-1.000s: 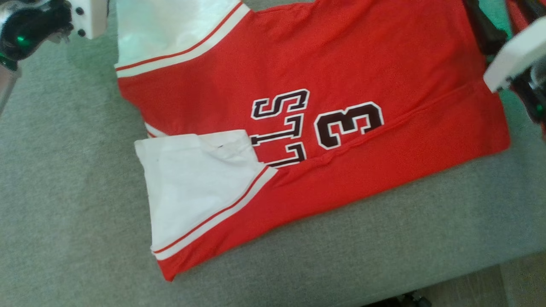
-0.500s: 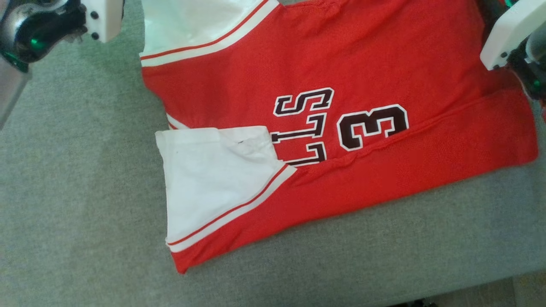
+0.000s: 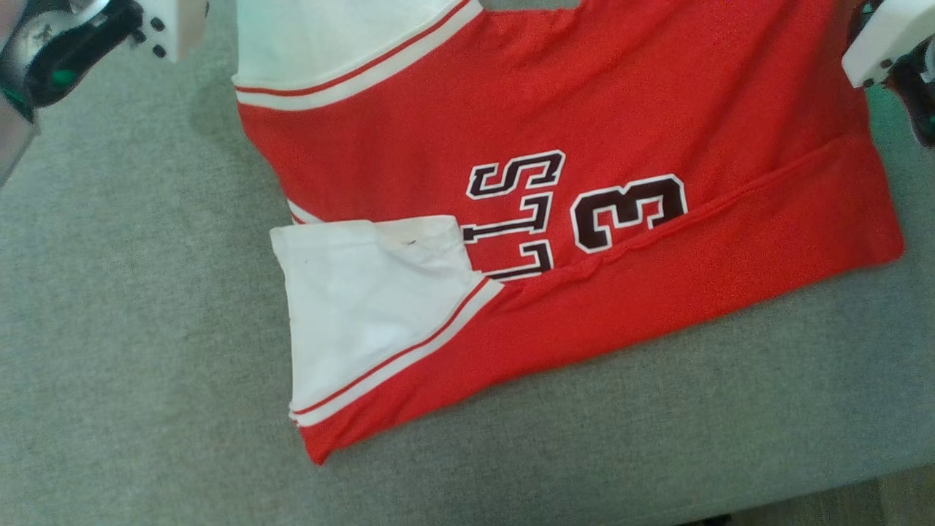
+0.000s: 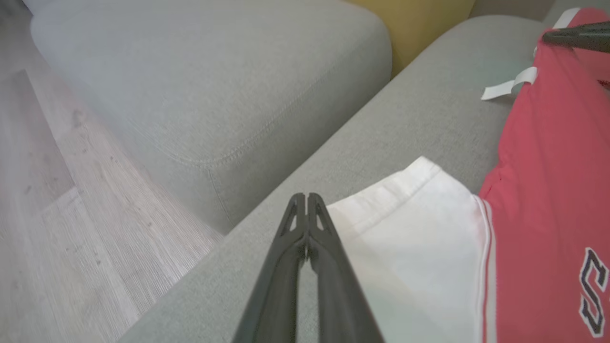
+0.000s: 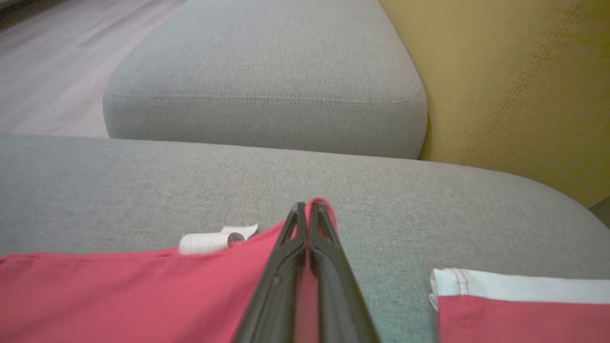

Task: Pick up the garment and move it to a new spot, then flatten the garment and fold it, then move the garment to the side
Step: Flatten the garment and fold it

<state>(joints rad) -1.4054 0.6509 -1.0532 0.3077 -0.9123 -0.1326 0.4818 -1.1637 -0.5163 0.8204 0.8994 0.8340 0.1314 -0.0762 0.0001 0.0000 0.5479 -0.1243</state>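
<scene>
Shirt (image 3: 584,109) half folded on grey cushion (image 3: 146,329)
The shirt lies flat on the cushion, near edge and one white sleeve (image 3: 358,307) already folded in. The right claw (image 5: 307,206) pinches its far red edge; the left claw (image 4: 303,196) is closed on the edge of the other sleeve (image 4: 405,228). Further folds and the move aside remain

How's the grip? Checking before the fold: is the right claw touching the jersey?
Touching. The right wrist view shows the shut right claw pinching a red edge of the jersey, which peaks up at its fingertips.
</scene>
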